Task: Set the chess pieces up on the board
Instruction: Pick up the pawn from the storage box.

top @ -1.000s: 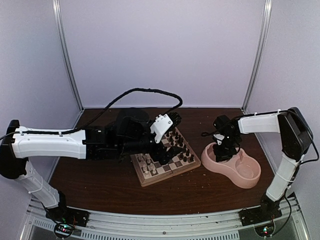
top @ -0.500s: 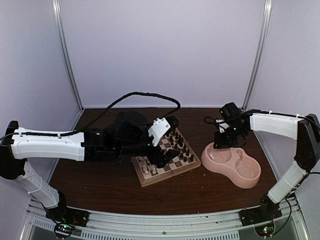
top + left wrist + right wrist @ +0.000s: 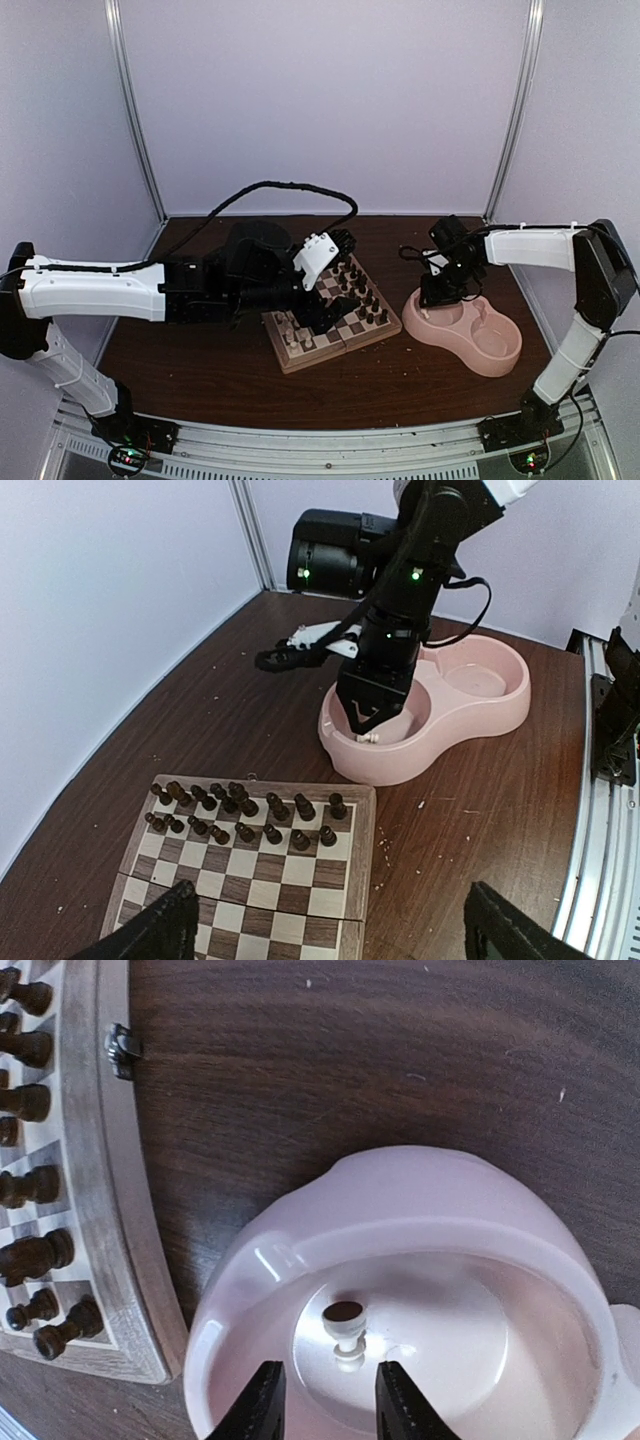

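Compared with a second ago, the right gripper (image 3: 330,1385) is raised out of the pink plastic double bowl (image 3: 420,1235) and is now held just above the compartment nearer the board. One small cream-white turned chess pawn (image 3: 347,1340) is seen in that compartment, just beyond the fingertips. The jaws are parted somewhat wider than the pawn, and nothing is clasped.

The square wooden chessboard with light and dark checks (image 3: 362,830) lies beside the bowl on the dark wooden table (image 3: 350,1060). Dark brown-black pieces (image 3: 240,815) are ranged in two rows at its edge nearest the bowl. The left gripper (image 3: 325,935) is held spread wide above the board, empty.

The pick is judged not yet made. The fingers should be lowered astride the pawn, centred, and closed on its body rather than its head. The grip should be confirmed before the pawn is lifted over the rim.
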Tool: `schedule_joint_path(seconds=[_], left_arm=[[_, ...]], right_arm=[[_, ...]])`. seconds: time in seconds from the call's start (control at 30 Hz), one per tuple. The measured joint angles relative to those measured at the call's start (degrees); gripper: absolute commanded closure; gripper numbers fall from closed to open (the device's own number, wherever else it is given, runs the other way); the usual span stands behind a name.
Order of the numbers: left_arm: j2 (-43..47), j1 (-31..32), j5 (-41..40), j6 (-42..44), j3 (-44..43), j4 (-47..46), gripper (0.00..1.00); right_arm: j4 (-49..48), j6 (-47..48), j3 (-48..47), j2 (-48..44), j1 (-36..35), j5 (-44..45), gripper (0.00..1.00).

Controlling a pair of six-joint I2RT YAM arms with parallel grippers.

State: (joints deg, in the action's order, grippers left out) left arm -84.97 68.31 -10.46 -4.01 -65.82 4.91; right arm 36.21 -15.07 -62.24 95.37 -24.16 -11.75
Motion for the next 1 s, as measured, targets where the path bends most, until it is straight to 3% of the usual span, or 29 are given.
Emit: schedule_joint_path(seconds=[0.37, 0.63, 1.0], left_arm=[[0.00, 0.00, 0.00, -0.02, -0.02, 0.00, 0.07], [-0.31, 0.00, 0.02, -0.02, -0.46, 0.46, 0.08], [-0.59, 0.00, 0.04, -0.57, -1.07, 2.49, 0.09]], right_arm=[[-2.97, 1.38, 1.79, 5.40, -1.22, 3.39, 0.71], [-7.34, 1.70, 2.67, 5.81, -1.60, 3.91, 0.83], [-9.44, 2.29, 7.89, -7.98, -1.64, 5.40, 0.84]])
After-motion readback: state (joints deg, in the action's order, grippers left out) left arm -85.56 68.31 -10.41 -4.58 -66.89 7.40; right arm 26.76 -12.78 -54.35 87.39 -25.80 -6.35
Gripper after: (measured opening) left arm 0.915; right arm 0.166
